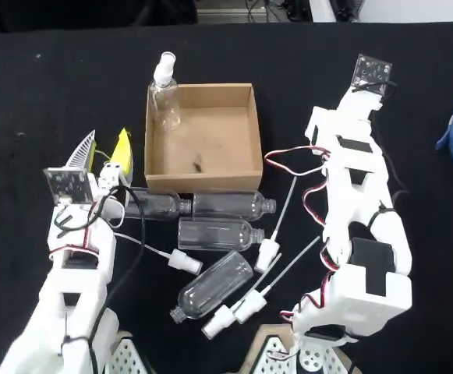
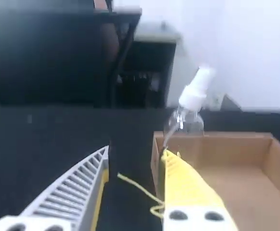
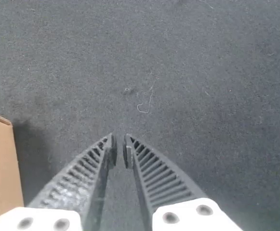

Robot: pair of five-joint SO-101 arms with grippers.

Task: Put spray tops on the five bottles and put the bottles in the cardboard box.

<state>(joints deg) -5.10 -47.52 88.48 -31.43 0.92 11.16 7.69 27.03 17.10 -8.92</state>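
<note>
On the black surface [image 1: 39,93] an open cardboard box [image 1: 203,181] is set, with one spray-topped bottle [image 1: 164,105] stood upright in its far corner on the left arm's side, and four uncapped bottles [image 1: 220,234] are laid just in front of it. The left hand [image 1: 104,152] is held shut and empty beside the box, while the right hand [image 3: 119,144] is pressed nearly together on nothing over bare surface. Four loose spray tops [image 1: 185,261] are scattered among the lying bottles.

left claw [image 2: 134,151] shut, right claw [image 3: 119,143] nearly closed
</note>
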